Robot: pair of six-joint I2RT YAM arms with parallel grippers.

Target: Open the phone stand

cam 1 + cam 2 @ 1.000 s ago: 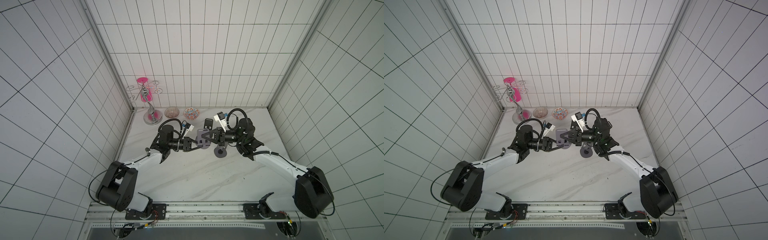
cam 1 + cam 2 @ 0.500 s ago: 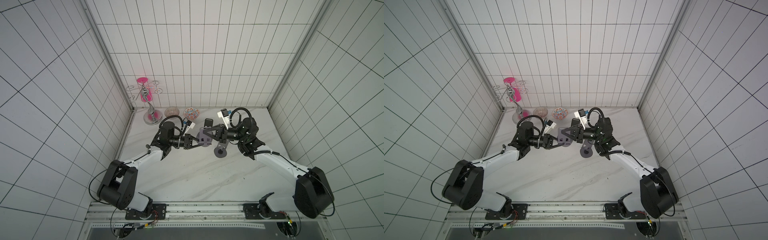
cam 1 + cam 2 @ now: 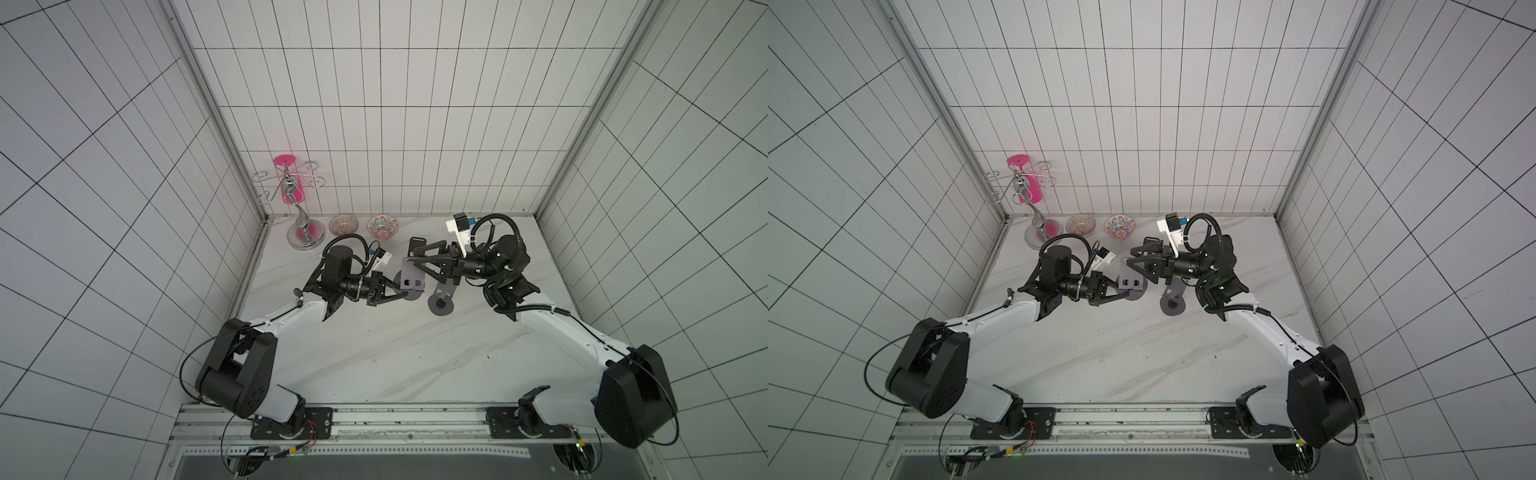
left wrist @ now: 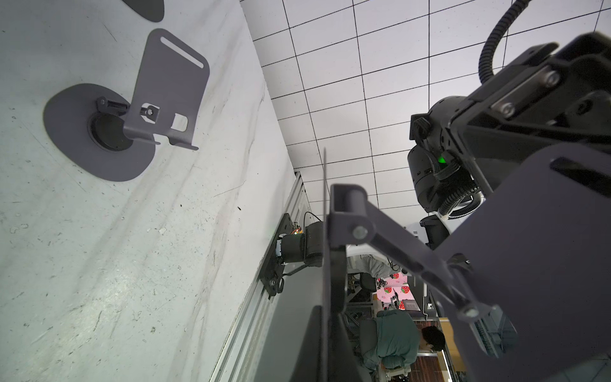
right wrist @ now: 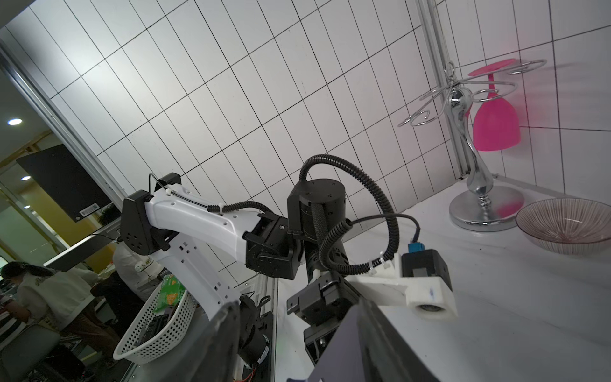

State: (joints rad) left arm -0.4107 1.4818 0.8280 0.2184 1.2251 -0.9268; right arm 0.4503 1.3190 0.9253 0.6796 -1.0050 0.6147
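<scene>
Judged stiff and slippery, the phone stand is being clamped at its base by the left gripper; the right gripper is being held open beside its plate edge.

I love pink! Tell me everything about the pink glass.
The pink glass looks like plastic, with a round foot, a thin stem and a wide bowl. It hangs upside down, its foot slotted into a curly arm of the shiny silver rack, at the table's back corner. Only the rack touches it.
</scene>
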